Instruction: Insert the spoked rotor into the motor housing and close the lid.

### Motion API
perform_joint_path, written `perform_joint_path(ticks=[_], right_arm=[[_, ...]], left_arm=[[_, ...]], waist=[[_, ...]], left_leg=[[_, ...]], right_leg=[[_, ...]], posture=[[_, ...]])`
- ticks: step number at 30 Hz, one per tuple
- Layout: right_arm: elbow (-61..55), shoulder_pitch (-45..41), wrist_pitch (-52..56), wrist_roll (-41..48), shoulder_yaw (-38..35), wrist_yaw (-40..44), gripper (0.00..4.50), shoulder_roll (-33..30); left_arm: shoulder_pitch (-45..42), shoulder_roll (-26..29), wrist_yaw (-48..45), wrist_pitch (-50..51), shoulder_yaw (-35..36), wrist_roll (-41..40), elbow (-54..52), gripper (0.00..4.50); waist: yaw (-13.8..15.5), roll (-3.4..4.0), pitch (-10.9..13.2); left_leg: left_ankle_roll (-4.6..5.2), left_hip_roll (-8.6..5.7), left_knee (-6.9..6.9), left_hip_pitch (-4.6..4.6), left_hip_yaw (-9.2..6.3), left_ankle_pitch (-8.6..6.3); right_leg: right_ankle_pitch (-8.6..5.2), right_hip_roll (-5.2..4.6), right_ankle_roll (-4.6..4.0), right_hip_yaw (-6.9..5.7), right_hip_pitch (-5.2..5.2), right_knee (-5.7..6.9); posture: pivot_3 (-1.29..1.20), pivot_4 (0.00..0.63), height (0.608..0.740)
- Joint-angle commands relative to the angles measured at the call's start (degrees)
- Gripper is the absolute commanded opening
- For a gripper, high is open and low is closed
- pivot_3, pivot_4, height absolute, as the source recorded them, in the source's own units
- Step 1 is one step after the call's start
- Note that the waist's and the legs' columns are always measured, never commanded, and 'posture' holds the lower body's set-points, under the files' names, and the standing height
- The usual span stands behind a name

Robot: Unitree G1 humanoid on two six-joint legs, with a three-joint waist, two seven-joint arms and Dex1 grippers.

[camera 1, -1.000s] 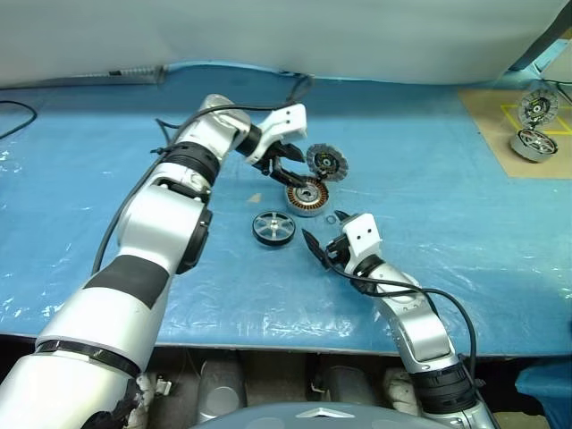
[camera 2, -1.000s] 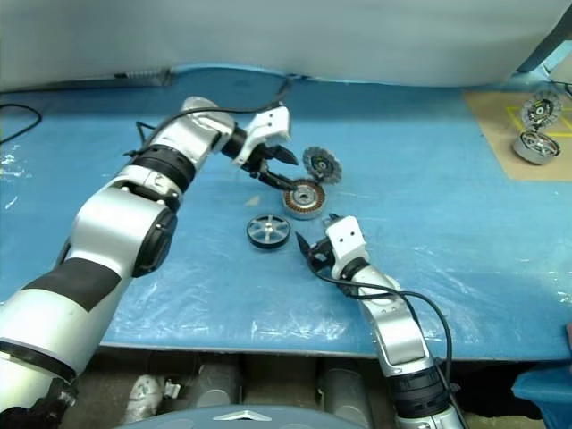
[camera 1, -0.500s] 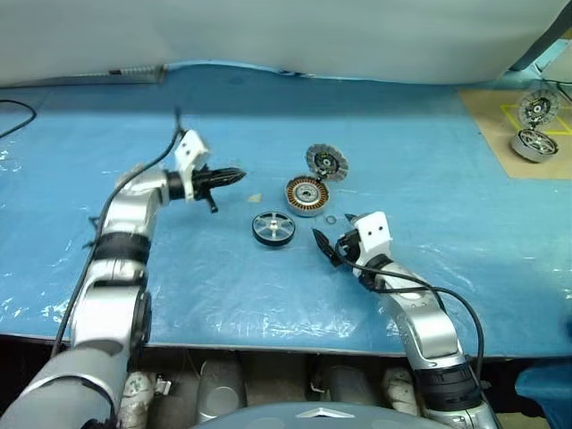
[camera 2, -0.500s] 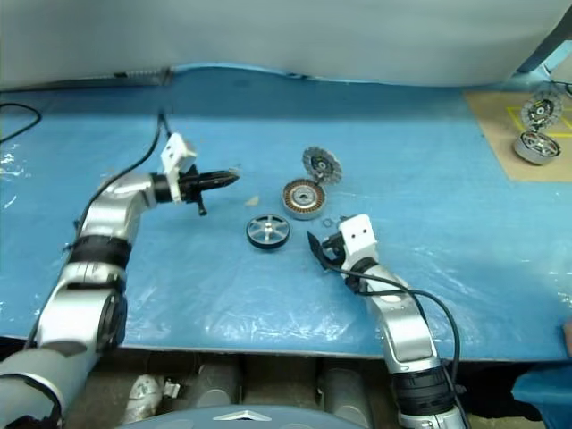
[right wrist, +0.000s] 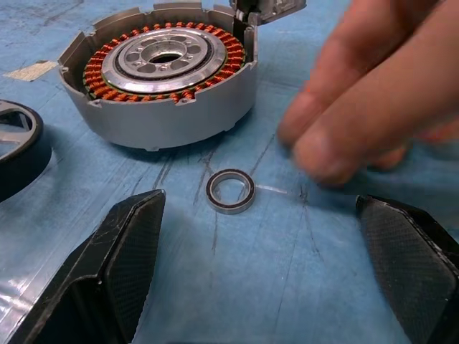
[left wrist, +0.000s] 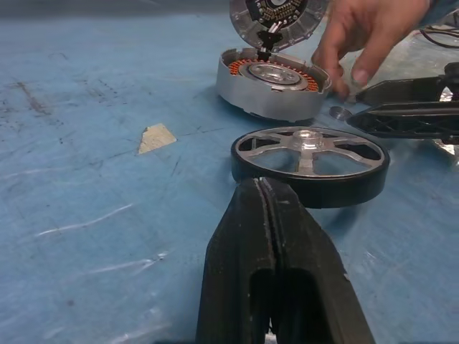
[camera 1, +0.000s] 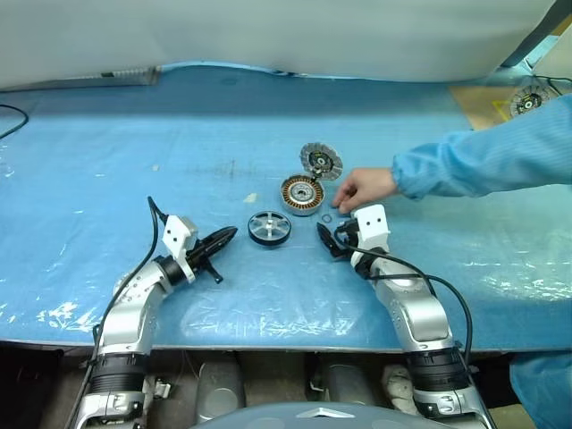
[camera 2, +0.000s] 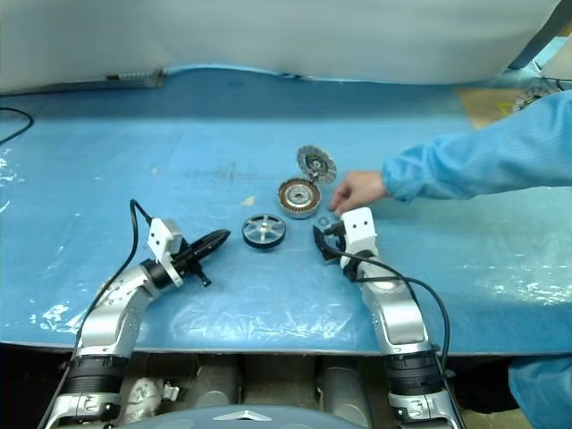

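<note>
Left end effector (camera 1: 225,236) closed — right end effector (camera 1: 327,239) spread wide.

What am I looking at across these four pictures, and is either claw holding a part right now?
Two pictures come from the robot's head, looking down over both arms at a blue-covered table. The other two come from cameras on each wrist, looking along that claw's fingers.

On the table lie the spoked rotor, the motor housing with its copper windings showing, and the lid standing open at the housing's far edge. A small metal ring lies in front of the housing.

The left gripper is shut and empty, pointing toward the rotor. The right gripper is open, with the ring lying ahead between its fingers. A person's hand in a blue sleeve reaches in beside the housing.
</note>
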Motion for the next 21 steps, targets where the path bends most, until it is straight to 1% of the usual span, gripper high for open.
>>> perform_joint_path(ticks=[1, 7, 16, 21], right_arm=[[-1.0, -0.8, -0.4, -0.2, 0.4, -0.1, 4.5, 0.0], [-1.4, -0.2, -0.3, -0.2, 0.8, 0.3, 4.5, -0.6], [-2.1, 0.4, -0.2, 0.0, 0.9, 0.8, 4.5, -1.0], [-4.4, 1.6, 0.4, 0.9, 1.1, 2.6, 4.5, -1.7]], left_arm=[[1.4, -0.3, 1.8, -0.8, -1.5, -1.1, -3.2, 0.02], [1.7, 0.3, 3.1, -0.5, -2.4, -2.2, -3.3, 0.02], [0.8, 1.7, 3.3, -2.2, -2.2, -2.6, -0.4, 0.02], [0.9, 2.2, 3.4, -2.5, -2.2, -2.9, -0.2, 0.02]], waist=[[0.0, 0.0, 0.0], [0.0, 0.01, 0.0], [-0.1, 0.02, 0.0], [0.0, 0.03, 0.0]], left_leg=[[0.0, 0.0, 0.0, 0.0, 0.0, 0.0], [0.0, 0.0, 0.01, 0.04, 0.01, 0.0], [0.0, -0.01, 0.02, 0.05, 0.01, 0.0], [0.0, -0.01, 0.06, 0.06, 0.01, 0.0]], right_leg=[[0.0, 0.0, 0.0, 0.0, 0.0, 0.0], [0.01, 0.03, 0.01, 0.04, 0.0, 0.03], [0.01, 0.04, 0.01, 0.05, 0.0, 0.05], [0.02, 0.03, 0.01, 0.06, 0.01, 0.07]], posture=[[0.0, 0.15, 0.74], [0.0, 0.15, 0.74], [0.0, 0.15, 0.74], [0.0, 0.15, 0.74]])
